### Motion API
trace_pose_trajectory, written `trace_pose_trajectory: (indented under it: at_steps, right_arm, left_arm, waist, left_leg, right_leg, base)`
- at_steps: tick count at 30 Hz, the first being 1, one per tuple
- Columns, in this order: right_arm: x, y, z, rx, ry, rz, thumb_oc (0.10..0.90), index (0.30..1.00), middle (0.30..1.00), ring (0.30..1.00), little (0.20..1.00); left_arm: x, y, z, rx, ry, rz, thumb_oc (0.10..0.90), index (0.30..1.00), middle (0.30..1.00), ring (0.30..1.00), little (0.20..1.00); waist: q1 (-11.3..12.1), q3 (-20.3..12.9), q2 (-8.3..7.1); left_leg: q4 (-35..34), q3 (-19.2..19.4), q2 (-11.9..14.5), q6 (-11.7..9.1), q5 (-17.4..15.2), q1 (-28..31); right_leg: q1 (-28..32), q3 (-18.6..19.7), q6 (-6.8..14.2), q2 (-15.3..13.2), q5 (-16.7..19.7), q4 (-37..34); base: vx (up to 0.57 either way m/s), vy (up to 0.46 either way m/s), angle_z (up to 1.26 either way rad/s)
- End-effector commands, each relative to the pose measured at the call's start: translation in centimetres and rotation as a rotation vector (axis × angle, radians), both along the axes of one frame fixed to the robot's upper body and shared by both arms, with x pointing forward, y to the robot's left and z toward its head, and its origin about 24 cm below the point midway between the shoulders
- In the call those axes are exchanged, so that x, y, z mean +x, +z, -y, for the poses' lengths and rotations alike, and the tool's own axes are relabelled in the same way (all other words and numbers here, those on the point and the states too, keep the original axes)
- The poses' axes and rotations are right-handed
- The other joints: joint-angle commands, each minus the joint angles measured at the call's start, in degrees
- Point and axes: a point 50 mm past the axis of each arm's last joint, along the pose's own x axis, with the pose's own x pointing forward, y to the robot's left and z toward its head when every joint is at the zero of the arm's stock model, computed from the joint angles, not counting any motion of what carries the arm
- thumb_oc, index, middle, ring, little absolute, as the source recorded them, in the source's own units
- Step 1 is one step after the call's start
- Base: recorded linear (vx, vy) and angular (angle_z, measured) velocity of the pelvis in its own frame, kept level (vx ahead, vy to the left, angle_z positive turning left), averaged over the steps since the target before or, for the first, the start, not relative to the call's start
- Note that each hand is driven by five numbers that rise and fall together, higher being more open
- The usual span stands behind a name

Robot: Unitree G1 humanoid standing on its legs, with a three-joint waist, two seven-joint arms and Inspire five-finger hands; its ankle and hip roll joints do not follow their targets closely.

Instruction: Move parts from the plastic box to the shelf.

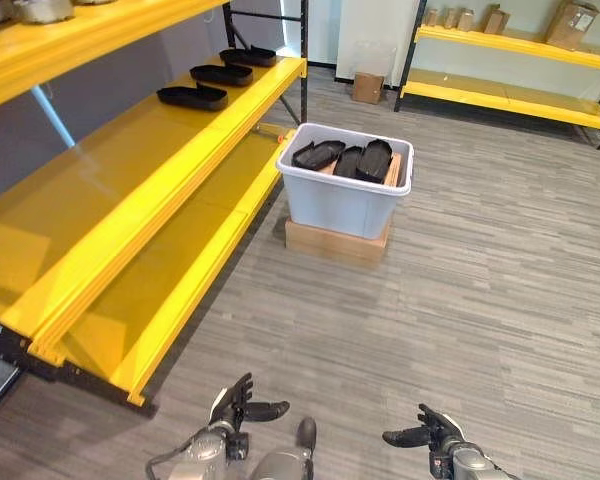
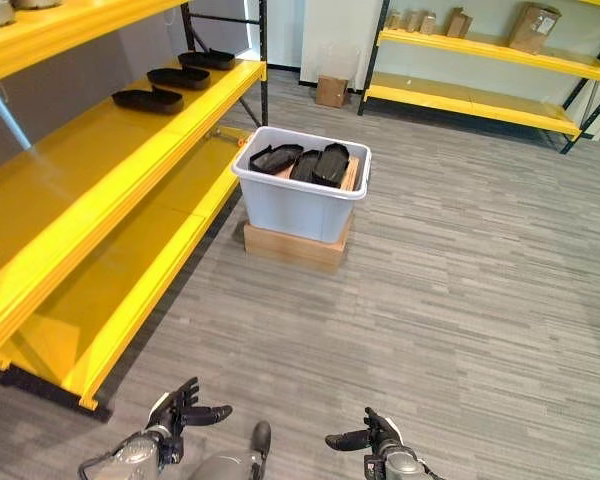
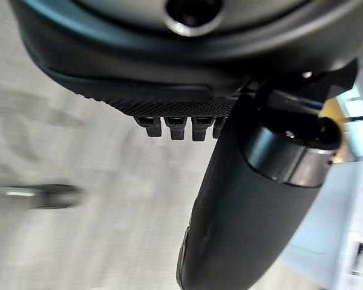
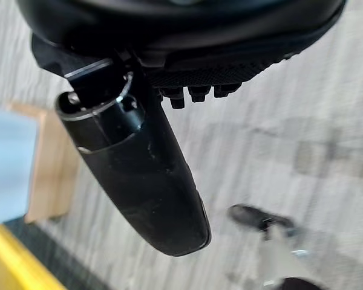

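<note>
A pale grey plastic box [image 1: 335, 205] stands on the floor beside the yellow shelf [image 1: 110, 170], well ahead of me. Inside it lie three black tray-like parts [image 1: 320, 154] side by side. Three more black parts [image 1: 192, 96] sit in a row at the far end of the shelf's middle level. Low at the view's bottom edge, my left hand [image 1: 242, 405] is open with straight fingers and holds nothing. My right hand [image 1: 425, 432] is beside it, also open and holding nothing. Each wrist view shows a straight thumb [image 3: 248, 211] [image 4: 145, 181] over grey floor.
The box rests on a flat wooden base [image 1: 336, 242]. A lower yellow shelf level [image 1: 180, 280] juts out near the floor. At the back stand a small cardboard box [image 1: 368, 87] and a second yellow rack [image 1: 510, 100] with cartons [image 1: 570, 22]. Grey floor stretches to the right.
</note>
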Motion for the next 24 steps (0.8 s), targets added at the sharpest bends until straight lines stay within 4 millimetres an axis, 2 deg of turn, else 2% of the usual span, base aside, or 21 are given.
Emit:
trace_pose_trajectory:
  at_steps: [1,2,3,5,6,7,8,9,11,12,13,14,15,16,17,18,19,20,21,22,24]
  right_arm:
    - [3.9,2.7,-0.1,0.012,0.038,0.193,0.900,1.000,1.000,1.000,1.000]
    - [4.0,2.8,-0.2,0.017,0.040,0.203,0.900,1.000,1.000,1.000,1.000]
    - [4.1,2.9,-0.3,0.019,0.051,0.208,0.900,1.000,1.000,1.000,1.000]
    - [4.1,3.0,-0.3,0.024,0.058,0.214,0.900,1.000,1.000,1.000,1.000]
    - [4.1,3.0,-0.2,0.024,0.053,0.213,0.900,1.000,1.000,1.000,1.000]
    - [4.0,3.0,0.0,0.020,0.052,0.209,0.900,1.000,1.000,1.000,1.000]
    - [3.8,2.9,0.2,0.015,0.046,0.204,0.900,1.000,1.000,1.000,1.000]
    - [3.7,2.9,0.3,0.011,0.042,0.197,0.900,1.000,1.000,1.000,1.000]
    - [3.6,2.8,0.5,0.000,0.046,0.189,0.900,1.000,1.000,1.000,1.000]
    - [3.6,2.7,0.7,-0.008,0.046,0.184,0.900,1.000,1.000,1.000,1.000]
    - [3.1,2.5,0.9,-0.006,0.038,0.169,0.900,1.000,1.000,1.000,1.000]
    - [2.9,2.3,0.9,-0.007,0.037,0.159,0.900,1.000,1.000,1.000,1.000]
    - [2.7,2.2,1.0,-0.005,0.036,0.154,0.900,1.000,1.000,1.000,1.000]
    - [2.8,2.3,1.1,-0.010,0.043,0.158,0.900,1.000,1.000,1.000,1.000]
    - [2.8,2.3,1.1,-0.010,0.043,0.158,0.900,1.000,1.000,1.000,1.000]
    - [2.7,2.3,1.3,-0.007,0.037,0.157,0.900,1.000,1.000,1.000,1.000]
    - [2.7,2.5,1.5,-0.009,0.034,0.164,0.900,1.000,1.000,1.000,1.000]
    - [2.8,2.5,1.6,-0.013,0.036,0.166,0.900,1.000,1.000,1.000,1.000]
    - [3.1,2.7,1.8,-0.020,0.035,0.170,0.900,1.000,1.000,1.000,1.000]
    - [3.1,2.7,1.9,-0.028,0.041,0.168,0.900,1.000,1.000,1.000,1.000]
    - [3.4,3.0,2.2,-0.048,0.045,0.178,0.900,1.000,1.000,1.000,1.000]
  left_arm:
    - [1.7,2.4,-0.1,0.016,-0.023,0.153,0.900,1.000,1.000,1.000,1.000]
    - [1.6,2.4,-0.2,0.022,-0.023,0.152,0.900,1.000,1.000,1.000,1.000]
    - [1.6,2.3,-0.2,0.022,-0.024,0.147,0.900,1.000,1.000,1.000,1.000]
    - [1.6,2.2,-0.1,0.014,-0.027,0.145,0.900,1.000,1.000,1.000,1.000]
    - [1.6,2.2,-0.1,0.015,-0.034,0.142,0.900,1.000,1.000,1.000,1.000]
    - [1.5,2.1,0.0,0.014,-0.037,0.139,0.900,1.000,1.000,1.000,1.000]
    - [1.5,2.0,0.0,0.013,-0.035,0.135,0.900,1.000,1.000,1.000,1.000]
    - [1.3,1.7,-0.1,0.012,-0.030,0.123,0.900,1.000,1.000,1.000,1.000]
    - [1.0,1.5,-0.4,0.014,-0.025,0.116,0.900,1.000,1.000,1.000,1.000]
    - [1.0,1.6,-0.4,0.014,-0.023,0.118,0.900,1.000,1.000,1.000,1.000]
    - [0.4,1.2,-0.4,0.012,-0.028,0.101,0.900,1.000,1.000,1.000,1.000]
    - [0.4,1.2,-0.1,0.007,-0.030,0.105,0.900,1.000,1.000,1.000,1.000]
    - [0.3,1.1,-0.2,0.005,-0.025,0.098,0.900,1.000,1.000,1.000,1.000]
    - [0.2,1.1,0.0,-0.012,-0.011,0.102,0.900,1.000,1.000,1.000,1.000]
    - [0.2,1.1,0.0,-0.012,-0.011,0.102,0.900,1.000,1.000,1.000,1.000]
    - [0.2,1.2,0.1,-0.015,-0.012,0.106,0.900,1.000,1.000,1.000,1.000]
    - [0.3,1.3,0.1,-0.018,-0.013,0.113,0.900,1.000,1.000,1.000,1.000]
    - [0.4,1.4,0.3,-0.022,-0.018,0.115,0.900,1.000,1.000,1.000,1.000]
    - [0.4,1.3,0.4,-0.025,-0.015,0.110,0.900,1.000,1.000,1.000,1.000]
    - [0.3,1.2,0.4,-0.025,-0.004,0.105,0.900,1.000,1.000,1.000,1.000]
    - [0.4,1.2,0.6,-0.034,0.000,0.098,0.900,1.000,1.000,1.000,1.000]
  waist:
    - [0.0,0.5,4.31]
    - [-0.8,1.1,4.94]
    - [-1.8,1.6,5.26]
    - [-3.1,2.0,5.89]
    - [-3.7,2.4,5.64]
    - [-4.1,2.6,5.30]
    - [-4.5,2.6,5.17]
    - [-5.1,2.6,4.59]
    - [-5.3,2.2,3.95]
    - [-5.5,1.7,3.69]
    - [-5.7,-0.4,3.09]
    - [-6.4,-1.0,3.28]
    - [-6.3,-1.9,3.43]
    - [-6.3,-2.2,4.29]
    - [-6.4,-2.3,4.06]
    - [-6.2,-2.4,4.21]
    - [-6.0,-2.0,3.92]
    - [-5.5,-1.6,2.88]
    - [-4.3,-0.5,2.60]
    - [-3.6,-0.1,1.72]
    - [-1.8,1.5,1.46]
  left_leg:
    - [-0.3,-2.6,7.3,-6.8,-2.5,2.6]
    - [-0.5,-3.0,7.1,-6.6,-3.1,4.3]
    - [-0.9,-3.7,6.8,-6.5,-3.9,6.4]
    - [-1.1,-4.2,6.4,-6.7,-5.0,9.3]
    - [-1.2,-4.6,5.8,-7.0,-6.0,10.9]
    - [-1.5,-4.9,5.3,-7.4,-7.2,12.6]
    - [-2.2,-5.5,4.8,-8.0,-8.0,14.7]
    - [-2.9,-6.1,4.6,-9.1,-9.2,17.7]
    - [-1.4,-6.5,4.7,-10.4,-11.2,20.9]
    - [-0.3,-6.9,4.8,-10.8,-12.1,22.5]
    - [1.2,-7.9,5.8,-11.6,-13.6,24.7]
    - [3.5,-8.2,6.5,-12.0,-13.1,25.0]
    - [5.0,-8.3,7.4,-13.2,-11.6,25.4]
    - [13.0,-8.1,8.9,-14.7,-6.5,23.1]
    - [12.9,-8.3,8.7,-14.7,-6.3,22.9]
    - [20.2,-8.5,9.3,-15.9,-2.1,20.9]
    - [27.5,-8.4,9.0,-16.9,1.9,17.7]
    - [34.2,-8.8,7.7,-16.8,4.0,14.2]
    - [42.9,-9.2,5.9,-16.6,4.0,10.5]
    - [45.4,-9.1,4.1,-15.1,3.2,8.1]
    - [46.2,-7.4,4.2,-12.7,-0.8,0.6]
  right_leg:
    - [-9.3,0.0,2.0,0.9,5.0,-4.0]
    - [-12.8,-0.7,1.6,1.6,3.3,-2.2]
    - [-16.2,-1.9,0.7,2.5,0.5,-5.2]
    - [-19.0,-5.3,0.4,1.9,-0.5,-9.7]
    - [-19.0,-7.2,0.3,1.0,-1.1,-14.8]
    - [-19.2,-9.6,0.5,-0.3,-1.0,-23.0]
    - [-19.5,-11.1,0.9,-0.8,-0.2,-30.4]
    - [-19.2,-13.0,2.0,-0.9,1.9,-41.2]
    - [-18.8,-15.8,3.3,-1.3,5.2,-49.0]
    - [-18.6,-15.6,3.4,-1.0,6.0,-49.5]
    - [-16.7,-13.3,2.7,0.6,6.0,-49.7]
    - [-16.5,-10.1,2.3,2.0,7.2,-49.6]
    - [-15.6,-10.1,1.6,3.0,6.0,-48.0]
    - [-14.3,-9.1,-0.1,4.9,4.6,-46.9]
    - [-14.4,-9.2,-0.1,4.6,4.6,-46.9]
    - [-13.3,-8.6,-1.1,5.5,3.3,-46.2]
    - [-11.8,-7.8,-2.2,6.0,2.3,-46.3]
    - [-10.4,-7.0,-3.0,5.5,1.6,-46.7]
    - [-9.2,-6.0,-3.8,5.8,0.9,-46.5]
    - [-8.2,-5.3,-4.4,5.4,0.3,-46.5]
    - [-5.9,-3.8,-4.6,5.4,-0.8,-46.5]
  base:
    - [0.37,0.295,0.49]
    - [0.38,0.240,0.45]
    - [0.44,0.209,0.31]
    - [0.43,0.142,0.40]
    - [0.43,0.051,0.67]
    - [0.48,-0.007,0.65]
    - [0.65,-0.061,0.72]
    - [0.65,-0.072,0.85]
    - [0.70,-0.095,0.52]
    - [0.84,-0.140,-0.04]
    - [0.75,-0.118,0.03]
    - [0.74,-0.144,0.25]
    - [0.64,-0.131,0.36]
    - [0.44,-0.112,0.26]
    - [0.41,-0.102,0.17]
    - [0.27,-0.094,-0.05]
    - [0.34,-0.136,-0.18]
    - [0.29,-0.136,-0.19]
    - [0.28,-0.131,-0.18]
    - [0.27,-0.122,-0.18]
    - [0.23,-0.087,-0.90]
